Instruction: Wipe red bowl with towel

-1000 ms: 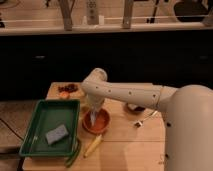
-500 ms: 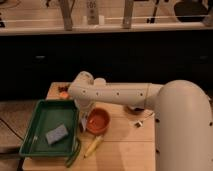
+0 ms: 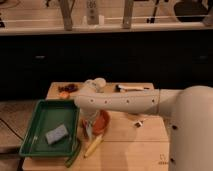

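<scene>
Red bowl (image 3: 104, 121) sits on the wooden bench (image 3: 150, 150), just right of the green tray (image 3: 37, 112). Only its right part shows, as an orange-red arc; the rest is hidden behind the robot's white arm (image 3: 125, 102). That arm reaches in from the right side of the view, runs leftward across the bench and bends downward above the bowl's left edge. The tool (image 3: 90, 126) hangs at its end, low over the strip between the tray's right wall and the red bowl, at or over the bowl's left rim. Whether the tool is spread, pressed together or pinching something cannot be told from this view. A pale whitish scrap, the towel (image 3: 88, 132), shows at the tool's lower end, beside the bowl's left side; whether it touches the bowl cannot be told.

Inside the green tray lies 1 grey rectangular sponge (image 3: 56, 134), flat on the tray floor towards its near right part. In front of the bowl a yellow elongated item (image 3: 93, 146) lies slanted on the bench, and a green elongated item (image 3: 74, 156) curves along the tray's near right corner. At the bench's far left corner sit some small red and dark items (image 3: 66, 89). Near the far edge, right of the arm's bend, lies a white-handled utensil (image 3: 131, 88). 1 small pale object (image 3: 138, 123) rests on the bench right of the bowl, below the arm.
</scene>
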`<state>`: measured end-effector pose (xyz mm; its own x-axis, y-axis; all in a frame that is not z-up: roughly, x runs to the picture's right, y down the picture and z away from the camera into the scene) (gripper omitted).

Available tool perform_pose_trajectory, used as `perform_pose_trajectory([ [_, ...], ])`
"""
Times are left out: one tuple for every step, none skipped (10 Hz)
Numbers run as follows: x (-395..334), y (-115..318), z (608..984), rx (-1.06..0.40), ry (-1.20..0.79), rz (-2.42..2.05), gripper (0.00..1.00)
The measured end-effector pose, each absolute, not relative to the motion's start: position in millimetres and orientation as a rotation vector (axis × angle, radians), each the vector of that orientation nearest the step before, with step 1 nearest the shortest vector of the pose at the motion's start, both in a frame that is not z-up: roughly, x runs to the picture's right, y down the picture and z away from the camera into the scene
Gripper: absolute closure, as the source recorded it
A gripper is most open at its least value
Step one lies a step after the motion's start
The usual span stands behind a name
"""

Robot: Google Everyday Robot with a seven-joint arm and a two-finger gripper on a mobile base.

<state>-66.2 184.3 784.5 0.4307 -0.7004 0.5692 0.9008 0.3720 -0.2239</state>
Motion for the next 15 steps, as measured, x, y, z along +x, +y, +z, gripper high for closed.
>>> perform_pose_trajectory([
  [-52,184,786,-0.559,-0.407,-1.041,1.0],
  [-39,181,790,-0.564,-0.397,-1.007,1.0],
  [-33,176,795,-0.564,-0.39,-0.98,1.0],
  [-28,169,800,-0.562,-0.38,-0.956,1.0],
  [-26,160,808,-0.56,-0.366,-0.939,1.0],
  [-25,148,816,-0.558,-0.349,-0.929,1.0],
  [-26,139,822,-0.559,-0.338,-0.926,1.0],
  [-34,127,829,-0.556,-0.325,-0.93,1.0],
  [-45,122,832,-0.555,-0.325,-0.939,1.0],
  [-58,121,833,-0.555,-0.328,-0.958,1.0],
  [-72,124,831,-0.555,-0.334,-0.987,1.0],
  [-89,132,827,-0.557,-0.347,-1.028,1.0],
  [-99,142,821,-0.558,-0.361,-1.064,1.0],
  [-102,152,814,-0.562,-0.371,-1.093,1.0],
  [-103,161,807,-0.56,-0.383,-1.114,1.0],
])
